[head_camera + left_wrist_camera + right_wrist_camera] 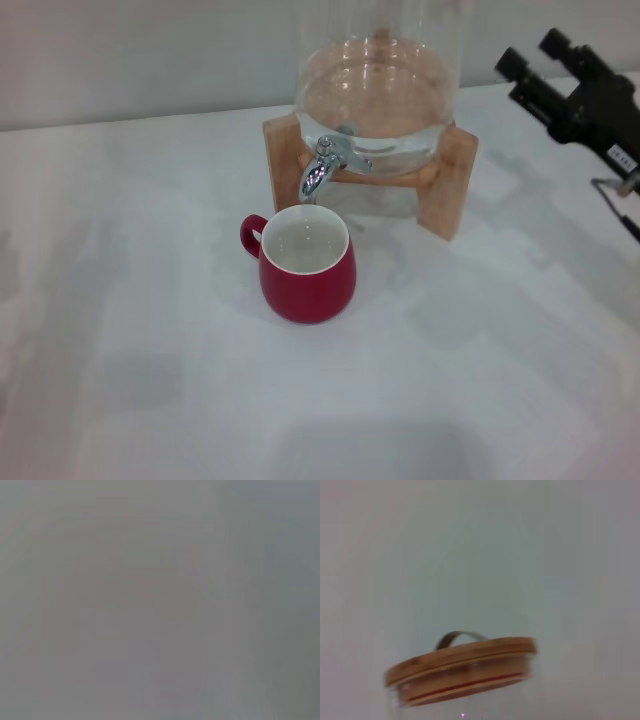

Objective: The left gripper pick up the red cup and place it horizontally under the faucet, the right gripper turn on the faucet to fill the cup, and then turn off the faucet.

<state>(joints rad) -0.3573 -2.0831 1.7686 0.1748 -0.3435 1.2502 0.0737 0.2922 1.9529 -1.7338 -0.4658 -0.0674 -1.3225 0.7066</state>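
Note:
The red cup (305, 272) stands upright on the white table, its open mouth right below the spout of the chrome faucet (322, 170) and its handle pointing left. My right gripper (532, 55) hangs at the far right, level with the glass dispenser (375, 95) and well away from the faucet. Its two black fingers are apart and hold nothing. My left gripper shows in no view, and the left wrist view is only flat grey.
The dispenser rests on a wooden stand (455, 185) at the back of the table (150, 330). In the right wrist view its wooden lid (462, 670) with a metal handle shows against a plain wall.

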